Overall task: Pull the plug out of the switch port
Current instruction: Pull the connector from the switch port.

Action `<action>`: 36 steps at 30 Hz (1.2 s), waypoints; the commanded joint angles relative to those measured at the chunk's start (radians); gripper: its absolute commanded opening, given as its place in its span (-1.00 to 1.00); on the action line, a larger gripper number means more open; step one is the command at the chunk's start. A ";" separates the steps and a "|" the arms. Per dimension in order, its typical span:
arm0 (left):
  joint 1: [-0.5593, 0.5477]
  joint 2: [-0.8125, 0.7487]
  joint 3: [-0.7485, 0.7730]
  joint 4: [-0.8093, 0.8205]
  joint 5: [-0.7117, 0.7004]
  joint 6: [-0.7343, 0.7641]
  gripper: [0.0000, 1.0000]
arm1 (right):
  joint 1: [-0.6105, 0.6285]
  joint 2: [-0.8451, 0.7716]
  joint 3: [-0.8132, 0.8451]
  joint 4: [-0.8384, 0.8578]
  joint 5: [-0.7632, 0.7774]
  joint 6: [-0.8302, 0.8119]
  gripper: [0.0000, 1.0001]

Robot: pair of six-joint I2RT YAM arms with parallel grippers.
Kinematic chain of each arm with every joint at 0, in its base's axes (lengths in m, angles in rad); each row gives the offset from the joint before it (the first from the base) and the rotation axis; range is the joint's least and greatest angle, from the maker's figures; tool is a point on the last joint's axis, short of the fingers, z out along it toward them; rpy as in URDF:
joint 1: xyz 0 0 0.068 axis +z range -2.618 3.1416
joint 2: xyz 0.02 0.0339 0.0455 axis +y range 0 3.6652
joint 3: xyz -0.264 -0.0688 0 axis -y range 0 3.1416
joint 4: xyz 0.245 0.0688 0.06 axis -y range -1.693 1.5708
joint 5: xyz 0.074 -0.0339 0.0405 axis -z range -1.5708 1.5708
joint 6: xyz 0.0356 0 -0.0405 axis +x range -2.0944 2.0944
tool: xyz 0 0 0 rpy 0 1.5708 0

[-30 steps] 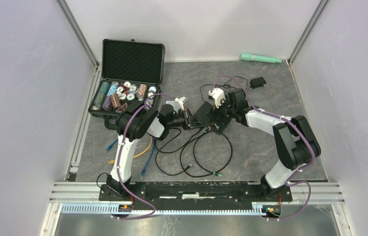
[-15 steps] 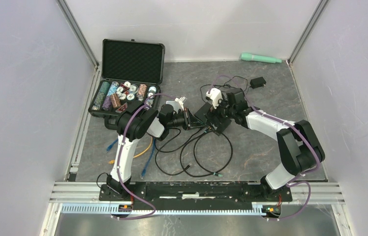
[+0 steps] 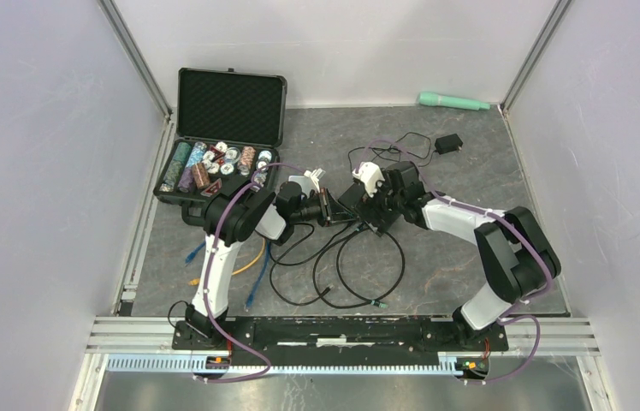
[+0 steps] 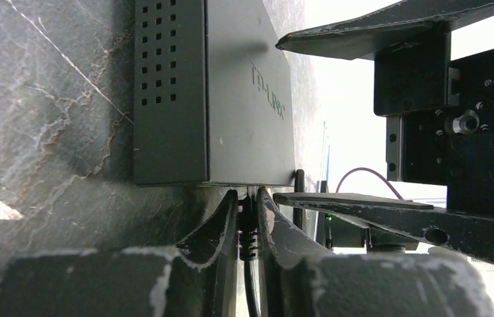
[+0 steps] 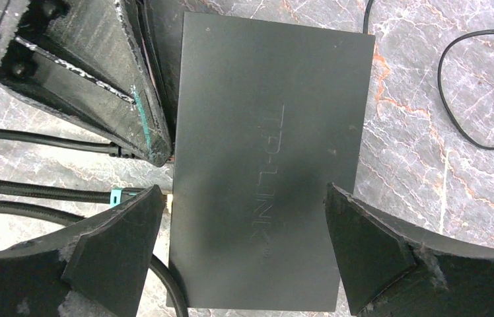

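The black TP-Link switch (image 3: 369, 204) (image 5: 264, 165) (image 4: 211, 99) lies flat mid-table. A black plug (image 4: 249, 228) with a ribbed boot sits in a port on the switch's left edge. My left gripper (image 4: 247, 195) (image 3: 339, 213) is shut on that plug, fingertips against the switch's edge. My right gripper (image 5: 242, 198) (image 3: 376, 205) hangs over the switch, open wide, one finger outside the left long side, the other above the switch's top, apart from the casing. In the right wrist view the left gripper's fingers (image 5: 99, 79) hide the plug.
Other black cables (image 3: 368, 265) run from the switch's left edge and loop toward the near side; one has a teal tag (image 5: 115, 196). Blue and yellow cables (image 3: 252, 265) lie near the left arm. An open chip case (image 3: 222, 145), power adapter (image 3: 447, 144) and green cylinder (image 3: 453, 102) stand farther back.
My right gripper has shifted a little over the switch, still open. The left gripper has stayed shut on the plug without moving.
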 commanded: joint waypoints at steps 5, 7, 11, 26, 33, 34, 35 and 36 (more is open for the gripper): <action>0.005 0.056 -0.030 -0.094 0.013 0.049 -0.96 | 0.017 0.050 0.031 0.047 0.063 0.012 0.96; 0.005 0.057 -0.033 -0.086 0.013 0.037 -0.96 | 0.019 0.057 0.022 0.072 0.084 0.043 0.95; 0.005 0.098 -0.060 0.080 0.005 -0.081 -0.96 | 0.020 0.067 -0.028 0.155 0.147 0.140 0.93; 0.003 0.033 -0.079 -0.109 -0.039 0.034 -0.96 | 0.014 0.082 -0.027 0.131 0.173 0.117 0.88; 0.004 -0.001 -0.059 -0.255 -0.042 0.130 -0.96 | 0.001 0.079 0.043 0.024 0.128 -0.026 0.84; 0.003 -0.006 -0.055 -0.279 -0.044 0.148 -0.96 | 0.000 0.081 0.049 0.017 0.120 -0.036 0.83; 0.004 -0.012 -0.052 -0.306 -0.045 0.167 -0.96 | 0.000 0.085 0.060 0.006 0.108 -0.049 0.82; 0.004 -0.021 -0.049 -0.329 -0.049 0.190 -0.96 | -0.001 0.090 0.069 0.001 0.104 -0.057 0.82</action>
